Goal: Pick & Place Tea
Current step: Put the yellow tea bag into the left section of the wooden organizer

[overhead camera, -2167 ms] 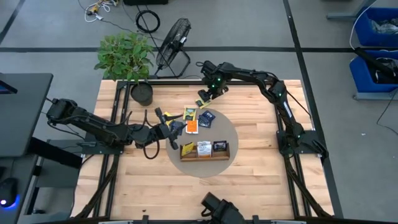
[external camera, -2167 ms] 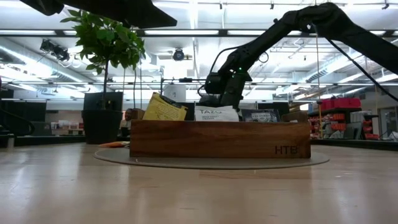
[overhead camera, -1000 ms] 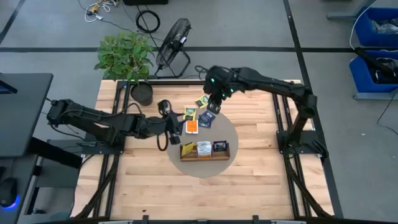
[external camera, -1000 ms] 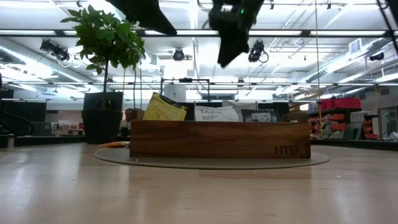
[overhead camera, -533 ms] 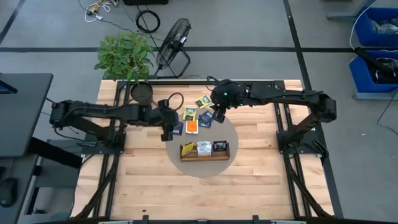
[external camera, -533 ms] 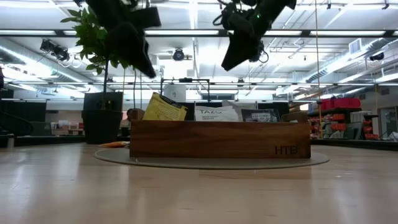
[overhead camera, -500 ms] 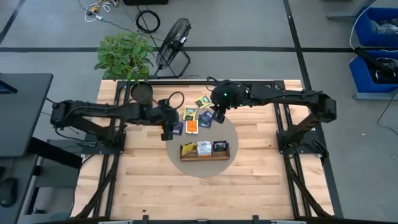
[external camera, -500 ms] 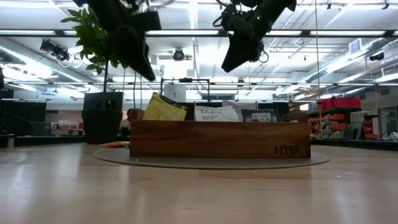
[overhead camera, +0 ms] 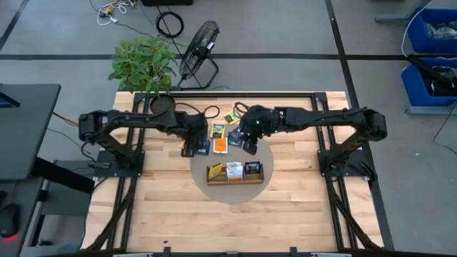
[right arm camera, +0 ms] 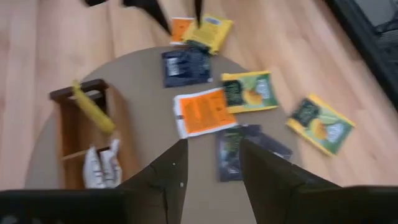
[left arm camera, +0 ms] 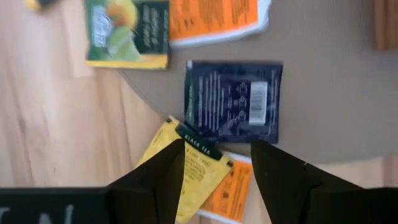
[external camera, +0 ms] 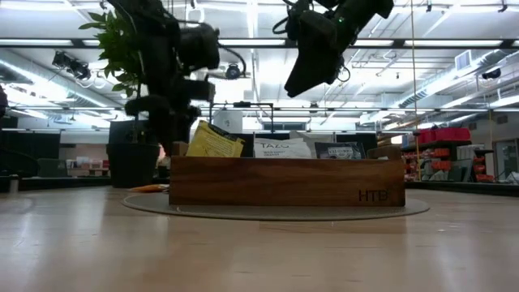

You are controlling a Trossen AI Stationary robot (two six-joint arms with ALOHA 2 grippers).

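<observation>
The tea packets lie flat on the round grey mat (overhead camera: 265, 153) and on the wood beside it. Among them are a yellow packet (left arm camera: 191, 169), a dark blue one (left arm camera: 233, 99), an orange one (right arm camera: 202, 112) and a green one (right arm camera: 249, 93). The wooden tray (overhead camera: 234, 172) holds a yellow, a white and a dark packet, standing on edge. My left gripper (overhead camera: 190, 148) is open and low over the yellow packet at the mat's left edge, with a finger on either side of it. I see no touch. My right gripper (overhead camera: 249, 143) is open and empty, high over the packets behind the tray.
A potted plant (overhead camera: 145, 64) and a black fan (overhead camera: 198, 44) stand at the table's far left. The arms' frames run along the left and right sides. Bare wood lies in front of the tray (external camera: 284, 181).
My left gripper has come down from high above toward the packets at the mat's left edge. My right gripper has drifted toward the near edge, over the mat, and risen. No packet has moved.
</observation>
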